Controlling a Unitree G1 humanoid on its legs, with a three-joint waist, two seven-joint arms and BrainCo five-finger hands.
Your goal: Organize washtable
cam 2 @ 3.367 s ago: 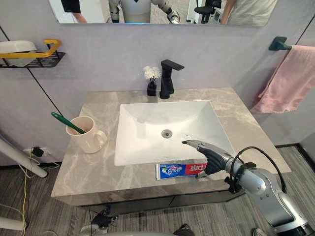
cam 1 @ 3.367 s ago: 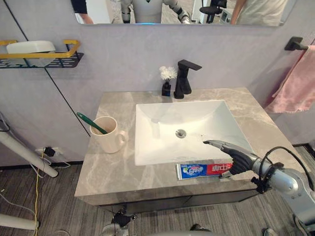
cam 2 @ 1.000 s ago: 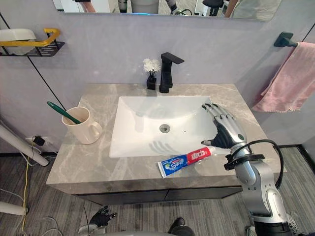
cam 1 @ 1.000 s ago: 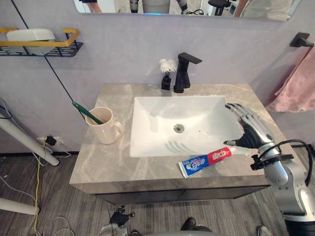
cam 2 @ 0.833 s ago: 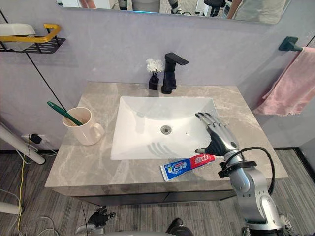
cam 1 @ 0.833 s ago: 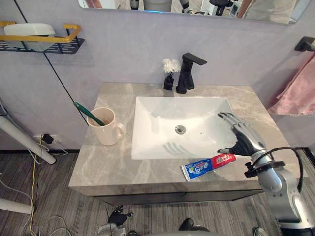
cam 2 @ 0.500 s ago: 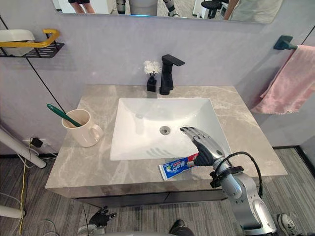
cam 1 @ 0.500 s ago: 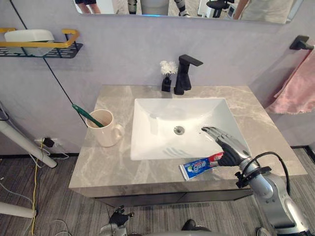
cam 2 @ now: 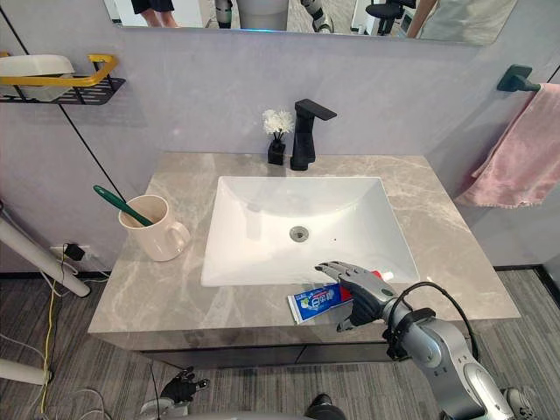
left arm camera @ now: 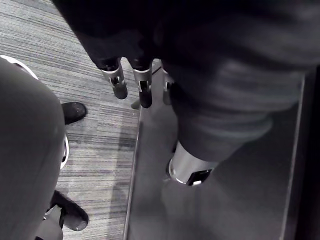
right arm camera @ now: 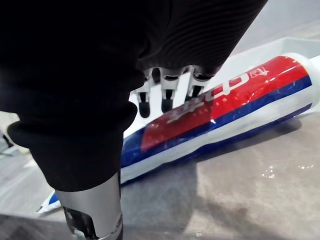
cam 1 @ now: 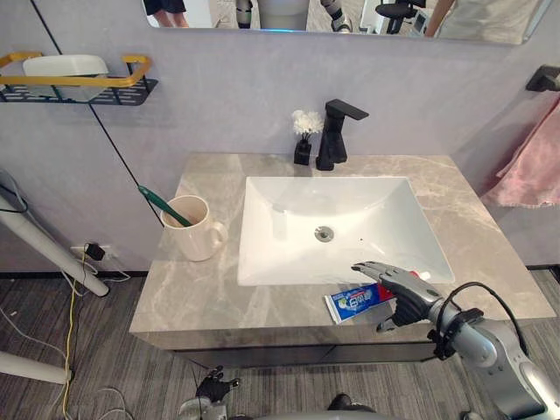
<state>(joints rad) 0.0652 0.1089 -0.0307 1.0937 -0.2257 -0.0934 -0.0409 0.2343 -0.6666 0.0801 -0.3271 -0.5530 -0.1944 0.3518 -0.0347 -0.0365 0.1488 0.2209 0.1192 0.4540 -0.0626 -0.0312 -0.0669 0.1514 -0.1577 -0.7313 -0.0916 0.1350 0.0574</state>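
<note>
We see a mug (cam 1: 199, 238) left of the basin (cam 1: 289, 229) holding a green toothbrush (cam 1: 162, 203), toothpaste tube (cam 1: 353, 302) at the front of the counter (cam 1: 206, 302), our right hand (cam 1: 404, 296) spread loose over its red end, left hand (left arm camera: 119, 86) hanging relaxed.

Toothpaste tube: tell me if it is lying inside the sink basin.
No, the toothpaste tube lies on the counter in front of the sink, under the right hand.

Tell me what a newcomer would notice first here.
The right hand, fingers spread, is over a red-and-blue toothpaste lying on the counter in front of the white sink. At the left stands a cream mug holding a green toothbrush; a pink towel hangs at the right.
</note>
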